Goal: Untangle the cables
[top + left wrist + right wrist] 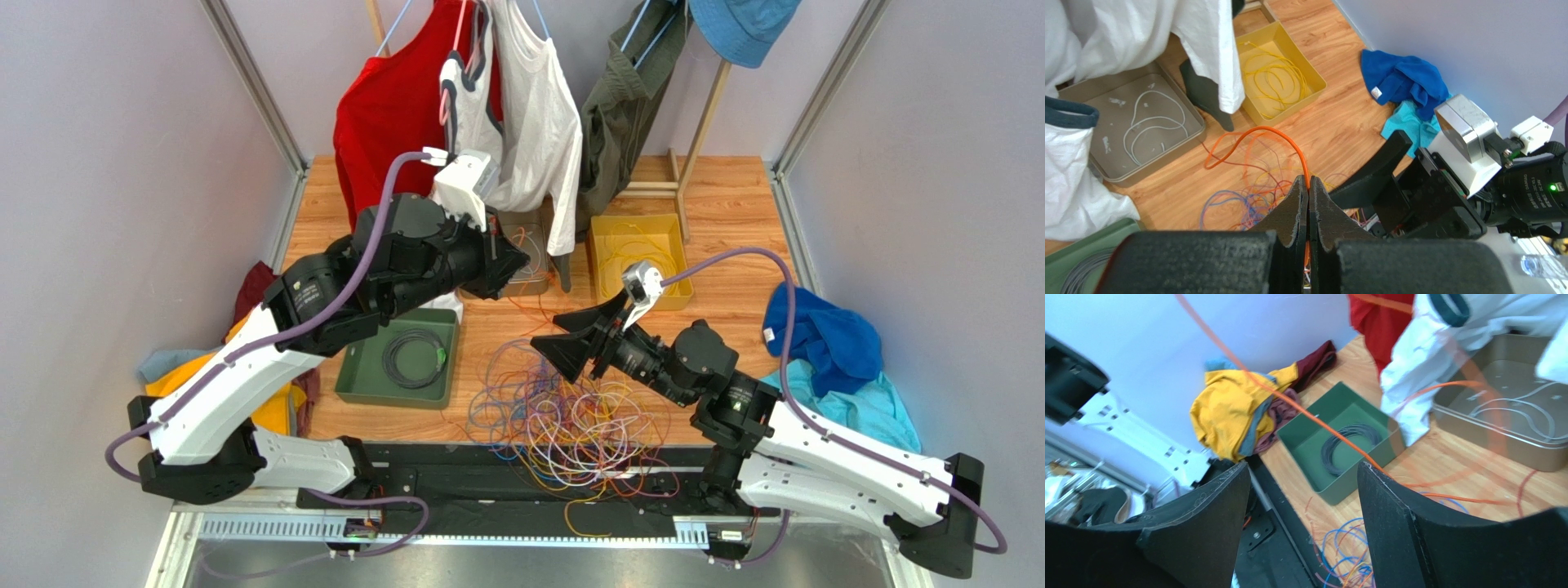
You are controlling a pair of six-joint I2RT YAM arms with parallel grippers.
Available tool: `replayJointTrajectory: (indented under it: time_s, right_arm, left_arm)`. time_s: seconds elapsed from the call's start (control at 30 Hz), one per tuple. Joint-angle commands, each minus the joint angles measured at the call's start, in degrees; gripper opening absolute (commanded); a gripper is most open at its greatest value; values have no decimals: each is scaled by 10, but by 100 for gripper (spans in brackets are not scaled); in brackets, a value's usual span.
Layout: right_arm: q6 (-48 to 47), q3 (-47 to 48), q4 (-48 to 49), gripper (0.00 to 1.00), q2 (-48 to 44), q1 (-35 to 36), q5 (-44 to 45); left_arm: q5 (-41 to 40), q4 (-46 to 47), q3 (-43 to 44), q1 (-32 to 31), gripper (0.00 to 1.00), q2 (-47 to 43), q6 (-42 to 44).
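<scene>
The left claw [1309,187] is clenched on one orange cable [1257,131], which arches away ahead of it and drops into the snarl of cables [577,417] on the tabletop [724,208], below and between the two claws. The step in hand appears to be drawing this single strand out of the heap. The right claw [1303,478] stands released and wide, the orange strand slanting across just beyond its gap, so the next move likely calls for it to pinch that strand nearer the heap while the left lets go of it.
</scene>
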Motion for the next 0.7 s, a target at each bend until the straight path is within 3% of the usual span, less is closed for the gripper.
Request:
replayJointTrajectory:
  time_s: [0.0, 0.23, 0.67]
  right_arm:
    - [-36, 19, 20, 67, 3, 3, 99]
    - [-44, 12, 19, 66, 0, 3, 136]
    - [-33, -21, 60, 66, -53, 3, -10]
  left_arm:
    - [29, 28, 24, -19, 0, -2, 3]
    - [32, 33, 16, -32, 0, -14, -3]
    - [21, 31, 9, -32, 0, -10, 0]
